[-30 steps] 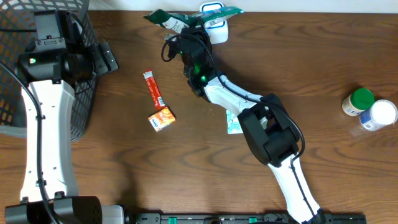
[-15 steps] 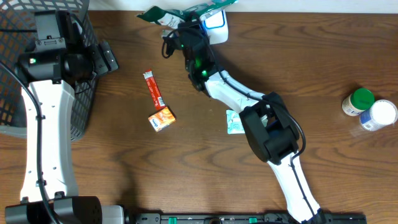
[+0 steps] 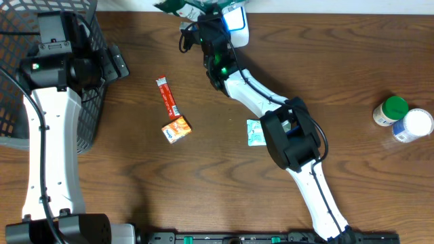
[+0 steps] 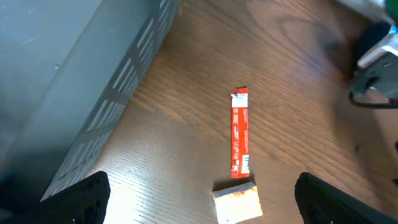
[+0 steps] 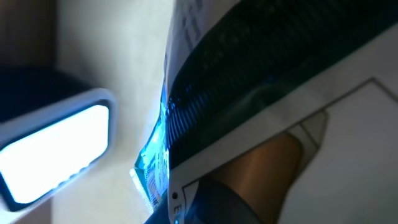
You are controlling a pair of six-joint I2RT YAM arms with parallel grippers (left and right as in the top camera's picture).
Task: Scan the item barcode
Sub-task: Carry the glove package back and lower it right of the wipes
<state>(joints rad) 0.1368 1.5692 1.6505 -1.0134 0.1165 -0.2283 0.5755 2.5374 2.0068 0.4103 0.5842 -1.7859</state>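
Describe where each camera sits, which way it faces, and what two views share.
Overhead: above the table, looking straight down; both arms show, the right hand shut on the green packet by the scanner.
Left wrist: on the left arm, looking down at the red packet and orange box; its open fingers show.
Right wrist: pressed close to the green packet and scanner; own fingers unclear.
Shared: overhead and left wrist both show the red packet and orange box.
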